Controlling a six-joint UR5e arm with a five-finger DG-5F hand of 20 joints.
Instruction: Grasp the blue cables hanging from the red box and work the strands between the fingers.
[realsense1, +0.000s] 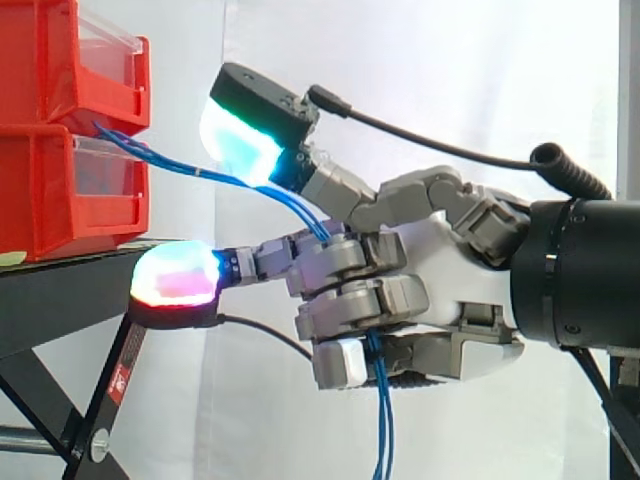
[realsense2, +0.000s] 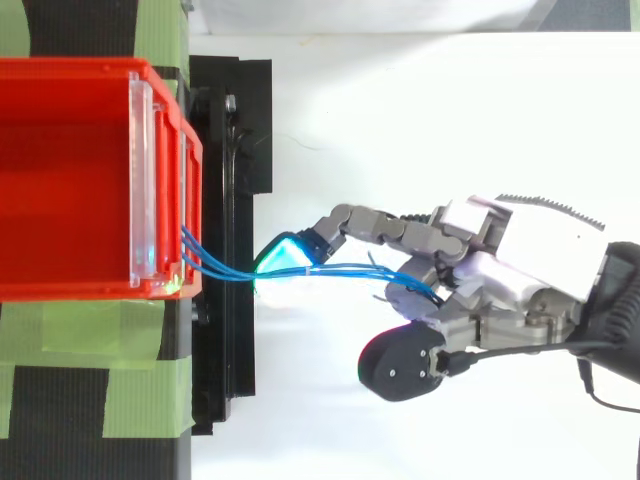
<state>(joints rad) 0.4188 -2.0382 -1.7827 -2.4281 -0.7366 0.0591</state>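
Observation:
Thin blue cables (realsense1: 255, 187) leave the gap between two stacked red bins (realsense1: 60, 180) and run right into my hand (realsense1: 440, 270). In the side view they pass under a raised cyan-glowing fingertip (realsense1: 240, 140), slip between the curled middle fingers and hang down below the hand (realsense1: 380, 420). A lower finger with a red-glowing pad (realsense1: 178, 275) points straight at the stand. From above, the blue cables (realsense2: 320, 270) stretch from the red bin (realsense2: 70, 180) past a cyan pad (realsense2: 285, 255) into the hand (realsense2: 510, 270). The fingers are curled around the strands.
The bins stand on a black stand (realsense1: 70, 300) with slanted legs at the left. Green tape (realsense2: 95, 380) covers the stand's top beside the bin. A white curtain hangs behind.

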